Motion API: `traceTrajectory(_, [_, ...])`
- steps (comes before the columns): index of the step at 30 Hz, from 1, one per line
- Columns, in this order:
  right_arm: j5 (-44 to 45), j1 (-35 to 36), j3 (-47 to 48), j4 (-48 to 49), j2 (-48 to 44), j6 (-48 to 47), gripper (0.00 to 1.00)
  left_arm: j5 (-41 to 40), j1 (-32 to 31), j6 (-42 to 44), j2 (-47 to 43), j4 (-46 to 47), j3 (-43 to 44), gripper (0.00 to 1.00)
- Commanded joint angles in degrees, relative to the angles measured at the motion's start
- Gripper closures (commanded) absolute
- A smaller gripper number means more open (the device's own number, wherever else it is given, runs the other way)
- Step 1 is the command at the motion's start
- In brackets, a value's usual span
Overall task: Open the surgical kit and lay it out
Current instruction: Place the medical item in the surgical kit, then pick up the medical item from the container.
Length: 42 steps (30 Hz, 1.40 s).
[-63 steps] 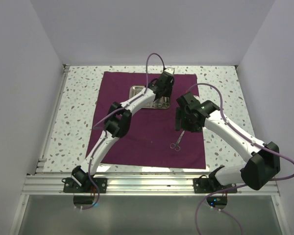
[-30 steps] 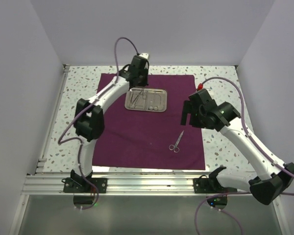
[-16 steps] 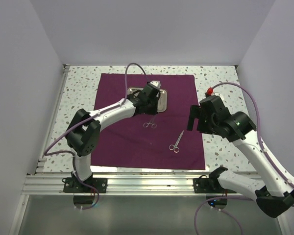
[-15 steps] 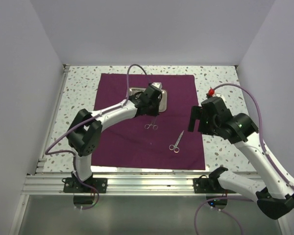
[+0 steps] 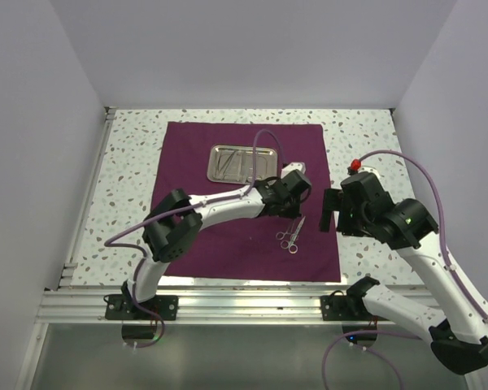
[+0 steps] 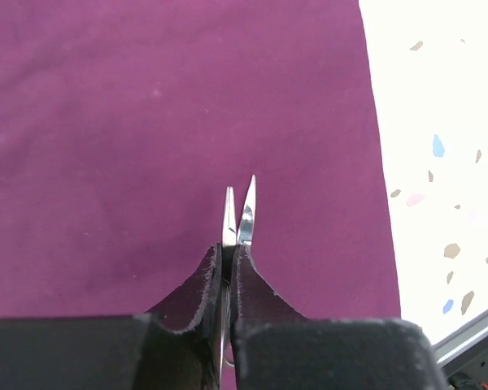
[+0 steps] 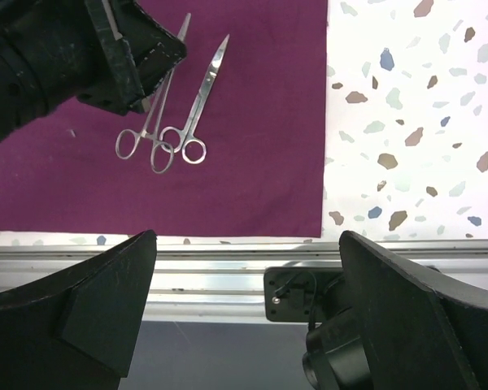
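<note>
**Left tool grips one pair of scissors beside a second pair; right tool spread wide**

The maroon cloth wrap [image 5: 203, 154] lies flat on the speckled bench [image 5: 130, 162]. The steel tray [image 5: 214, 152] sits toward 12 o'clock on the cloth. It holds thin silver instruments too small to name.

The left arm reaches across to about 4 o'clock on the cloth. Its left tool [image 6: 230, 248] is clamped on the gripped scissors [image 6: 237, 213]. In the left wrist view the closed tip of the gripped pair sticks out past the fingertips, with the pointed blade of the loose pair beside it. Purple cloth lies beneath them, with the cloth's edge and bare bench at 3 o'clock. Whether the ring handles rest on the cloth cannot be told.

In the right wrist view the loose scissors [image 7: 202, 93] lie on the cloth just beside the gripped pair, at its 3 o'clock. They run nearly parallel to it, and the ring handles of the two overlap in the picture.

The right tool [image 5: 328, 213] hangs at 3 o'clock of both pairs, over the cloth's right edge. Its fingers [image 7: 98, 301] are spread wide with nothing between them. An aluminium rail [image 7: 228, 260] runs below them at 6 o'clock.
</note>
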Motion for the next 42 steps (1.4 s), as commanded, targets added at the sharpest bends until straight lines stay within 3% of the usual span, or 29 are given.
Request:
traceTrajectory(1, [1.6,-0.2,0.4,-1.0,0.8,-1.4,0.02,-1.3,0.1,-3.6,1.6,-1.6,3.9,0.93])
traceTrajectory(4, [2.1,-0.2,0.0,-1.0,1.5,-1.2,0.02,0.0,0.1,-3.0,2.1,-2.8,5.1,0.70])
traceTrajectory(6, [2.5,-0.2,-0.2,-0.9,1.7,-0.8,0.02,-0.2,0.1,-1.6,1.8,-4.1,6.5,0.63])
traceTrajectory(8, [3.2,-0.1,-0.5,-0.8,2.2,-0.3,0.02,-1.0,0.3,0.1,1.2,-6.1,8.6,0.49])
traceTrajectory(10, [3.6,-0.2,-0.8,-0.6,2.8,0.1,0.02,-0.9,1.4,2.5,0.2,-7.2,10.7,0.43])
traceTrajectory(17, [4.3,-0.2,-0.9,0.9,5.5,3.1,0.02,-4.4,12.3,11.9,-1.6,-8.5,14.7,0.43])
traceTrajectory(23, [5.1,-0.2,0.6,2.1,9.0,4.6,0.02,-3.3,23.6,20.4,6.7,-7.8,22.5,0.46])
traceTrajectory(32, [5.2,-0.1,2.8,3.6,15.0,6.0,0.01,-0.7,28.1,25.9,19.6,-7.8,36.8,0.46])
traceTrajectory(42, [5.1,-0.1,4.6,5.3,19.5,5.9,0.02,-1.5,28.6,26.7,17.6,-4.4,27.9,0.48])
